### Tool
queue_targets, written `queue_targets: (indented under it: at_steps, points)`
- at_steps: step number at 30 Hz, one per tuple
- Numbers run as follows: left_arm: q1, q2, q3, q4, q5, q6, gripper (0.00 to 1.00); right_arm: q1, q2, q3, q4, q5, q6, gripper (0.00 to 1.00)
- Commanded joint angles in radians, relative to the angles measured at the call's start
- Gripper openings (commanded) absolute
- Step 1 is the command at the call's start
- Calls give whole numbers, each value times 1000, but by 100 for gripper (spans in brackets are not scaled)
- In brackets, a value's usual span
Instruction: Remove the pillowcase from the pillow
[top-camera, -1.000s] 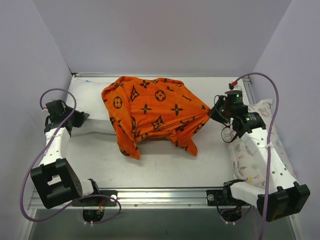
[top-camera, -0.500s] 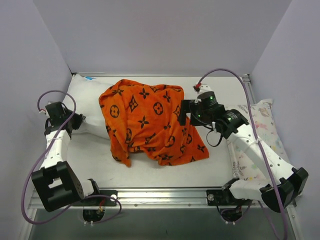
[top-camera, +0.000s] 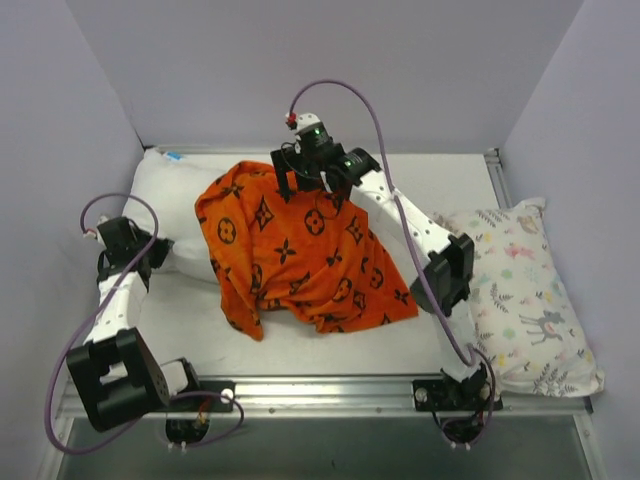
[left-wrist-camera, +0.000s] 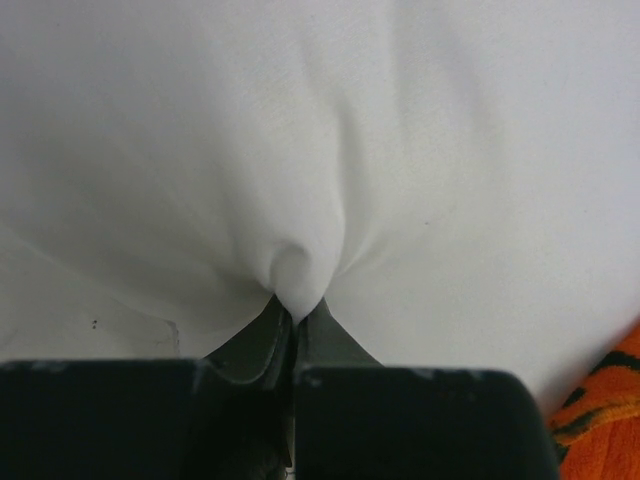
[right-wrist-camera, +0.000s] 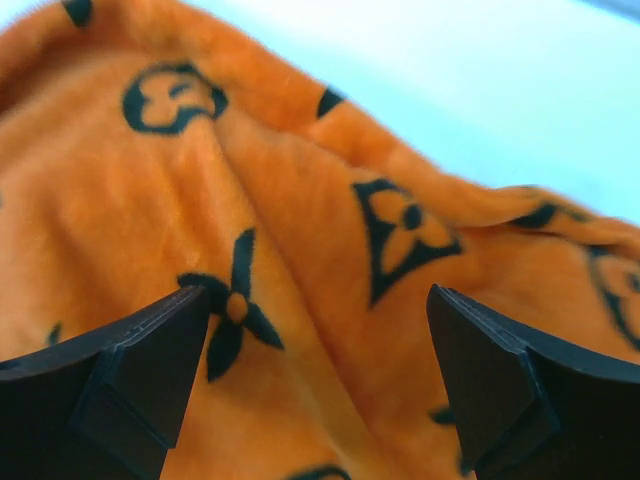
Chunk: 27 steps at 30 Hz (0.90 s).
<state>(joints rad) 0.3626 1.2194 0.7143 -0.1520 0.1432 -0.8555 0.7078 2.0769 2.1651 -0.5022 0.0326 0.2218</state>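
On the table (top-camera: 440, 185), the white pillow (top-camera: 165, 185) lies far-left, w/ the orange pillowcase (top-camera: 300, 250) draped over its right part & spilling toward the near edge. An animal-print pillow (top-camera: 520, 290) sits apart at the right. R gripper (right-wrist-camera: 318, 300) is above the pillowcase's far edge, jaws wide apart, gripping nothing; L gripper (left-wrist-camera: 297, 315) is clamped on a pinch of pillow fabric.

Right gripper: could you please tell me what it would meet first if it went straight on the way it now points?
Most likely the pillowcase: its orange cloth fills the view directly ahead of the open right gripper, though the gap is hard to judge.
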Motion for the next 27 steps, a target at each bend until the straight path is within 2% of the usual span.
queue_targets:
  at_steps: [1, 3, 4, 6, 7, 10, 15, 20, 27]
  points:
    - [6, -6, -30, -34, -36, 33, 0, 39, 73, 113, -159, 76, -27, 93]
    - [6, -18, -35, -35, -37, 32, 0, 39, 78, 98, -168, 99, -16, 87]
    - [6, -24, -39, -40, -43, 32, 0, 39, 74, 76, -168, 108, -15, 70]
    - [6, -38, -49, -43, -48, 29, 0, 35, 63, 55, -173, 147, -12, 46]
    - [6, -44, -50, -49, -51, 29, 0, 29, 55, 50, -174, 161, -13, 24]
    - [7, -70, -62, -64, -65, 24, 0, -8, 42, 53, -231, 257, 1, 0]
    - [19, -110, -90, -87, -77, 21, 0, -160, -37, -58, -249, 297, 71, 0]
    - [44, -145, -110, -103, -71, 33, 0, -385, -129, -149, -245, 210, 154, 0]
    - [98, -173, -111, -129, -42, 61, 0, -566, -248, -206, -219, 116, 208, 0]
